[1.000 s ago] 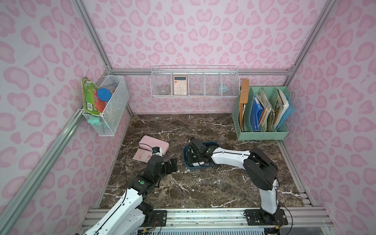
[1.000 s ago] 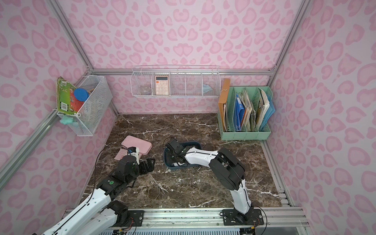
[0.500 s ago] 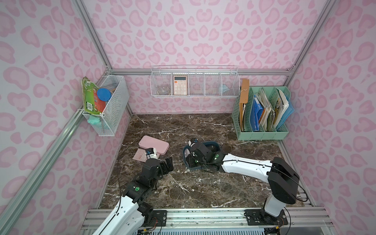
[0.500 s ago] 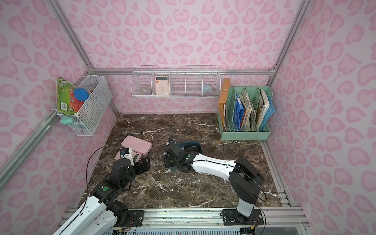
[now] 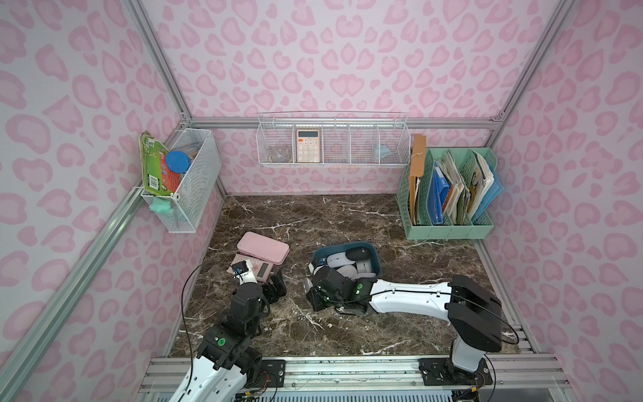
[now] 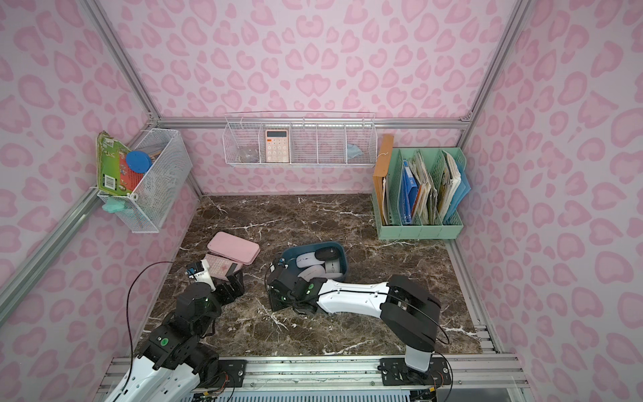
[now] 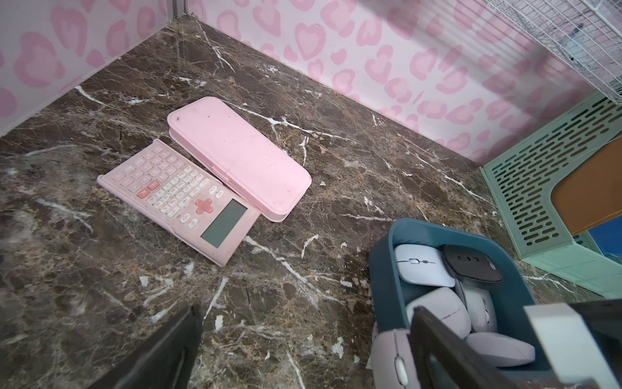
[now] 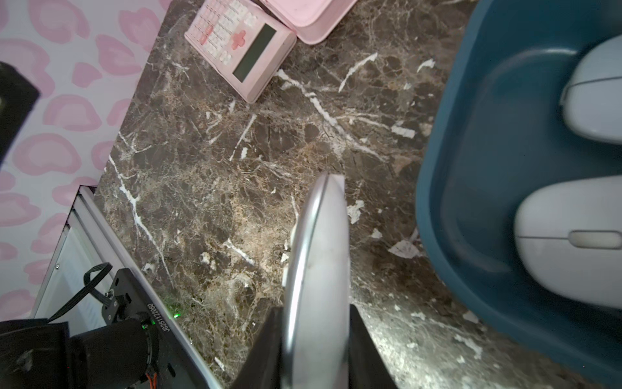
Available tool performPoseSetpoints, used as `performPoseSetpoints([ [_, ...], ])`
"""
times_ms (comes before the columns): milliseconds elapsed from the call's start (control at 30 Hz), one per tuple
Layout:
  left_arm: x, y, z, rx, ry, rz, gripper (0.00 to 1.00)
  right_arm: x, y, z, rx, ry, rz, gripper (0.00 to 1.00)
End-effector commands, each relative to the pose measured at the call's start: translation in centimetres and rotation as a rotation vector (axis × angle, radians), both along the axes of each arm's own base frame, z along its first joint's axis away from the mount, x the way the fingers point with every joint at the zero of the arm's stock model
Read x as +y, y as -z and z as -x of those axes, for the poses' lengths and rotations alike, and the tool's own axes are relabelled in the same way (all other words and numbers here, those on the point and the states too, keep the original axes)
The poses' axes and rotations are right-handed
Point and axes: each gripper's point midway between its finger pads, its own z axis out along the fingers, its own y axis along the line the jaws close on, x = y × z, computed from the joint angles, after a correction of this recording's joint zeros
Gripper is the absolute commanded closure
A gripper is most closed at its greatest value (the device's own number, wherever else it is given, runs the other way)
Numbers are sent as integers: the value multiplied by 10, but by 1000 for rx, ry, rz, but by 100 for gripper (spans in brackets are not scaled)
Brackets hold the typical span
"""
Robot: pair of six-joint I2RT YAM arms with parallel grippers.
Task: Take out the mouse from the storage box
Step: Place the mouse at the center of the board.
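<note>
Near the left edge of the marble surface (image 5: 330, 222), toward the front, the left gripper (image 5: 276, 287) hangs with its jaws spread wide and nothing between them. It points at the pink calculator (image 7: 178, 198), which lies flat just beside the pink case (image 5: 263, 247), and it has no part in the work at hand. Right of these comes a strip of bare marble, and over it is the mouse (image 8: 316, 269), a pale silvery one. The right gripper (image 8: 314, 313) pinches it narrowly between its back and belly, so that it stands on edge rather than on its belly. The mouse is already outside the storage box (image 7: 380, 279), just beside the box's left wall at the front corner. The views do not settle whether its lower edge touches the marble. The box sits about mid-surface, and inside it lie more mice, a white mouse (image 7: 420, 266) and a black mouse (image 7: 471, 266) among them, packed close together. The step in hand looks to me like the last one: the lift over the rim is done and only the set-down remains. I judge that the next move calls for the wrist to roll so that the mouse comes belly-down, then a short descent onto the bare strip between calculator and box. It should stay clear of the box wall, so as not to nudge the tub. Only once the mouse rests on the marble should the jaws part; released on edge, it would likely topple or skid.
</note>
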Motion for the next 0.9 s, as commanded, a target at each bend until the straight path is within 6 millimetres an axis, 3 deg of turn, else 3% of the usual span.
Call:
performPoseSetpoints([
  [0, 9, 4, 4, 11, -45, -10, 1, 15, -2, 5, 40, -16, -62, 79],
  [200, 15, 2, 7, 0, -74, -11, 1, 22, 16, 12, 90, -44, -60, 80],
  [633, 16, 4, 6, 8, -79, -16, 1, 48, 33, 13, 127, -100, -78, 77],
  [867, 15, 5, 5, 13, -77, -20, 1, 49, 38, 10, 128, -99, -62, 60],
])
